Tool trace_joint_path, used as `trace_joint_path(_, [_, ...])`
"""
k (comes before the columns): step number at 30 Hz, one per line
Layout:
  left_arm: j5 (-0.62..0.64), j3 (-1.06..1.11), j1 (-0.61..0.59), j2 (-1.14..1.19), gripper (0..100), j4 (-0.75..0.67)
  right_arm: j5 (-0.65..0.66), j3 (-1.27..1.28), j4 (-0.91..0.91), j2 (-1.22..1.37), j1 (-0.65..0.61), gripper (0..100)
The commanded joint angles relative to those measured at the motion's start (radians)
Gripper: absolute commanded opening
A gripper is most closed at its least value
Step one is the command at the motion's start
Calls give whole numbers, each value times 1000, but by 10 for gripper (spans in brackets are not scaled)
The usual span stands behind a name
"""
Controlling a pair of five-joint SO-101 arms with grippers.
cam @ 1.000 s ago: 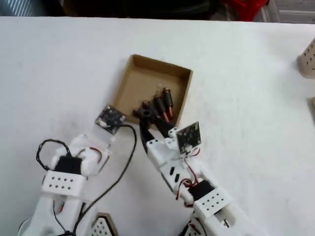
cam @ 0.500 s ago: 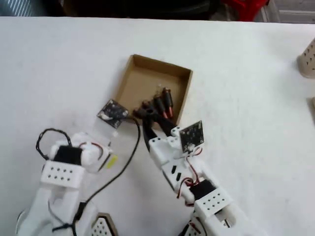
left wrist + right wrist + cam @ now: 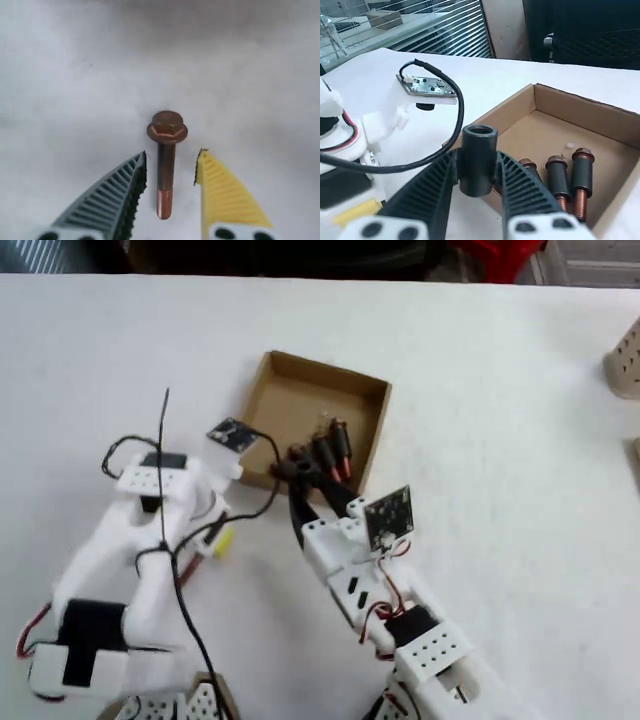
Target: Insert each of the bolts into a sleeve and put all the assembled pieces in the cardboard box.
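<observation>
A copper bolt (image 3: 166, 155) lies flat on the white table, between the grey and yellow fingers (image 3: 225, 192) of my left gripper (image 3: 171, 155), which is open and points down at it. From above, that gripper's yellow finger (image 3: 222, 540) shows under the left arm, near the front left of the cardboard box (image 3: 290, 400). My right gripper (image 3: 477, 156) is shut on a black sleeve (image 3: 479, 142), held upright just outside the box's near wall (image 3: 512, 112). The sleeve (image 3: 290, 470) hangs by that edge. Three bolts in sleeves (image 3: 570, 180) lie side by side in the box.
The left arm's black cable (image 3: 268, 505) loops between the two arms, close to the sleeve, and its camera board (image 3: 232, 434) sits by the box's left wall. Beige perforated stands sit at the far right edge (image 3: 625, 360) and the near edge (image 3: 205, 702).
The left arm has lifted and swung over, tipping its wrist downward; its camera board moved toward the box. The right arm with the sleeve has hardly moved.
</observation>
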Motion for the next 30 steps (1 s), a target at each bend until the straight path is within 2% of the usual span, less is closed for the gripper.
trace_joint_path(1, [9,-68,-8,51,188,-26,-12,5,-21,-21,13,16])
trace_joint_path(7, [14,-69,-2,102,176,-52,-12,5,-19,-19,13,16])
trace_joint_path(13, [12,-68,-1,107,23,-86,-12,5,-19,-18,13,16])
trace_joint_path(30, [18,-124,-5,97,20,-28,-12,5,-19,-21,10,16])
